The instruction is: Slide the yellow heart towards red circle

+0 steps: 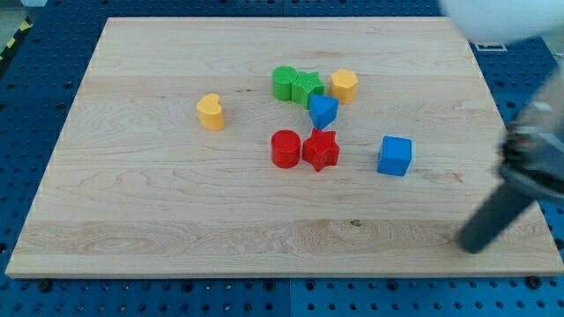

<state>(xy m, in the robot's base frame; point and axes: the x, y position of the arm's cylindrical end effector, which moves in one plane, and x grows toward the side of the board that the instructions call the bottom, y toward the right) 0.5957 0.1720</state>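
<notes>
The yellow heart (pixel 211 112) lies on the wooden board (pixel 132 202), left of centre. The red circle (pixel 285 149) lies to its lower right, near the board's middle, touching a red star (pixel 321 150) on its right. My tip (pixel 471 244) is at the view's lower right, far from both blocks and to the lower right of the blue cube (pixel 395 156). It touches no block.
A green circle (pixel 283 83) and a green star (pixel 307 88) sit together above the red circle. A second yellow block (pixel 344 85) lies right of them. A blue triangular block (pixel 322 111) lies just below the green star.
</notes>
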